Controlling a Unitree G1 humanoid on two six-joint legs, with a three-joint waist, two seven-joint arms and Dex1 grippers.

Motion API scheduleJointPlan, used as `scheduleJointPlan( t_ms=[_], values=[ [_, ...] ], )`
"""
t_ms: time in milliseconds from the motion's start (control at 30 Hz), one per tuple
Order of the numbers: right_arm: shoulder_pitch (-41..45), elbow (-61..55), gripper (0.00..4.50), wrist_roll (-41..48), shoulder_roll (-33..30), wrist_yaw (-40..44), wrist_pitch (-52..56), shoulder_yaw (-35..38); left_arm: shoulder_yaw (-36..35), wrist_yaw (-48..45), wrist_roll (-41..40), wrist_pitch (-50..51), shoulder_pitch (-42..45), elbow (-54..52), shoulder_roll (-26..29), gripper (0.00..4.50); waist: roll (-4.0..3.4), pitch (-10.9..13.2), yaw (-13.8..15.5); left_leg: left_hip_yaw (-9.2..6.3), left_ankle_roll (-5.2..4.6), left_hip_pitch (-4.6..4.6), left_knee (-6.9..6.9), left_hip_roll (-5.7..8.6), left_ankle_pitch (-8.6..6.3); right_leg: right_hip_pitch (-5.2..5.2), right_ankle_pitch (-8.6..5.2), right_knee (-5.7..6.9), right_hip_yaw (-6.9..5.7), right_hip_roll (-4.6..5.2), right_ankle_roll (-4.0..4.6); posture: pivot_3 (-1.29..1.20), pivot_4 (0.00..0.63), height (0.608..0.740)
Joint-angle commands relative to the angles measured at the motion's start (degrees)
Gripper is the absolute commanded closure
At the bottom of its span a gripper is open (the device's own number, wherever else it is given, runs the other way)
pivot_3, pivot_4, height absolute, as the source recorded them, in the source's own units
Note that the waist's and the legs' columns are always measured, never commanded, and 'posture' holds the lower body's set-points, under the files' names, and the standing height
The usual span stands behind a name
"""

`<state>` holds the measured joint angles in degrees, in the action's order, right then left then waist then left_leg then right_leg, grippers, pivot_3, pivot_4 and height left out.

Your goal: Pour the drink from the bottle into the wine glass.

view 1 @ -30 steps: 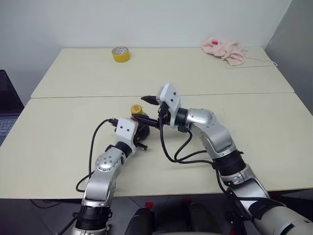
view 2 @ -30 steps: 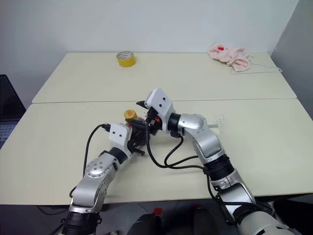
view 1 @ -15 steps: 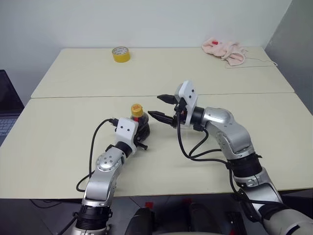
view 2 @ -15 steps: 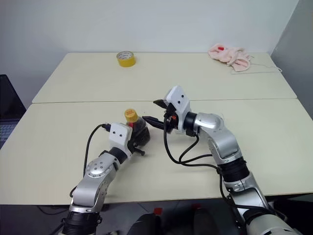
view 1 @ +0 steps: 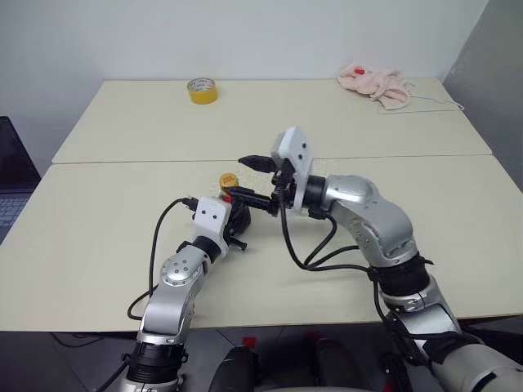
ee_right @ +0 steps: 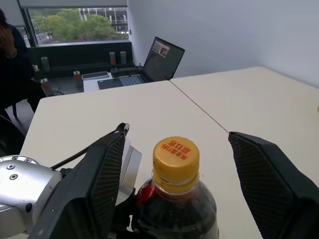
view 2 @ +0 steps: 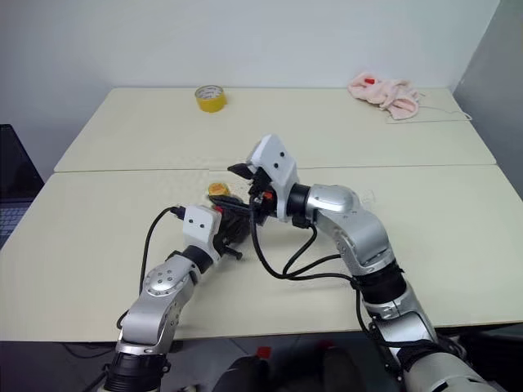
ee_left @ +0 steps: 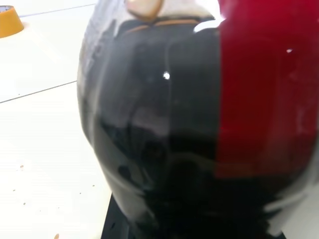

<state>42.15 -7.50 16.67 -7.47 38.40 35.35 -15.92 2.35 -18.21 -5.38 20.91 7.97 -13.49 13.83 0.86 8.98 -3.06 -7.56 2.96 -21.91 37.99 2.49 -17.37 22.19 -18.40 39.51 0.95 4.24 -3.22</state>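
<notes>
At centre frame in the left eye view, my right end effector has swung back from half a second ago, its fingers spread and now bracketing the cap, so uncapping looks next. My left end effector stays clamped on the bottle on the matte table.

Right wrist view: ribbed yellow cap, textured black pads.

Left wrist view: glossy dark drink, red label.

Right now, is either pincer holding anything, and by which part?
The left pincer holds the cola bottle by its lower body. The right pincer is open, its fingers either side of the yellow cap, gripping nothing.
</notes>
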Motion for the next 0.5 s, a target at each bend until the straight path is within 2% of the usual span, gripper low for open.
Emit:
scheduleJointPlan(
  t_ms=[33, 467, 500],
  values=[
    [2.0, 0.5, 0.96, -1.4, 1.3, -1.6, -1.2, -0.7, 0.1, -0.1, 0.0, -0.9, 0.4, -1.2, 0.1, 3.83, 0.00, 0.0, 0.0, 0.00, 0.00, 0.00, 0.00, 0.00, 0.00, 0.00, 0.00, 0.00, -0.01, 0.00, 0.00, 0.00, 0.150, 0.740],
    [3.4, 4.1, 0.96, -3.3, 2.9, -3.0, -2.5, -0.6, 0.0, 0.2, 0.0, -0.8, 0.2, -1.3, 0.0, 3.83, 0.00, 0.0, 0.0, 0.00, 0.00, 0.00, -0.01, 0.00, 0.00, 0.01, 0.00, 0.00, 0.00, 0.00, 0.00, 0.00, 0.150, 0.740],
    [3.4, 4.1, 1.13, -3.3, 3.0, -2.9, -2.6, -0.6, 0.0, 0.2, 0.0, -0.8, 0.2, -1.3, 0.0, 3.83, 0.00, 0.0, 0.0, 0.00, 0.00, 0.00, -0.01, 0.00, 0.00, 0.01, 0.00, 0.00, 0.00, 0.00, 0.00, 0.00, 0.150, 0.740]
  ],
)
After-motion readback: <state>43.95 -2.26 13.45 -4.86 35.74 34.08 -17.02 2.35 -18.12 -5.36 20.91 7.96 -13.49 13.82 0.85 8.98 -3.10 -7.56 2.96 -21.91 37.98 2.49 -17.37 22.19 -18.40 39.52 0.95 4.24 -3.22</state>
